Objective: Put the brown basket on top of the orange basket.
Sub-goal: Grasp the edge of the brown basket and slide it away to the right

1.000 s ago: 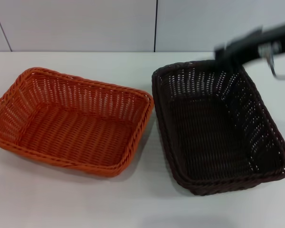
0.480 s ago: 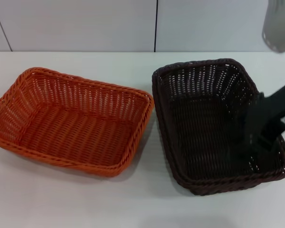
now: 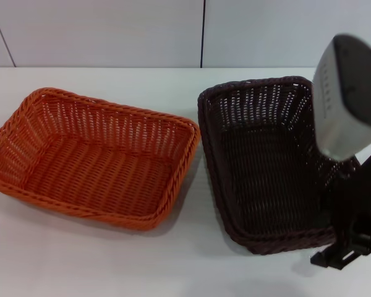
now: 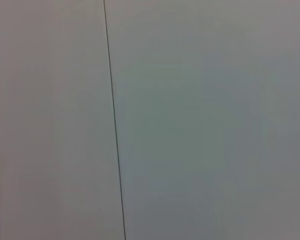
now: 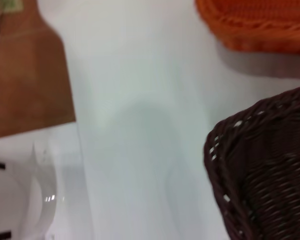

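Observation:
The brown basket [image 3: 266, 167] stands on the white table at the right. The orange basket [image 3: 93, 158] stands beside it at the left, and their rims almost touch. My right gripper [image 3: 347, 246] is low at the brown basket's near right corner, at its near rim. My grey right forearm [image 3: 346, 99] hides that basket's right side. The right wrist view shows a corner of the brown basket [image 5: 270, 185] close by and the rim of the orange basket [image 5: 260, 25] farther off. My left gripper is out of view; its wrist camera shows only a wall.
The white table [image 3: 111, 266] runs in front of and behind both baskets, with a pale panelled wall [image 3: 111, 31] behind. The right wrist view shows the table's edge, a brown wooden surface [image 5: 30, 75] beyond it and a clear object [image 5: 25, 200].
My right arm has swung from the brown basket's far right corner, across its right side, down to its near right corner. The orange basket has not moved.

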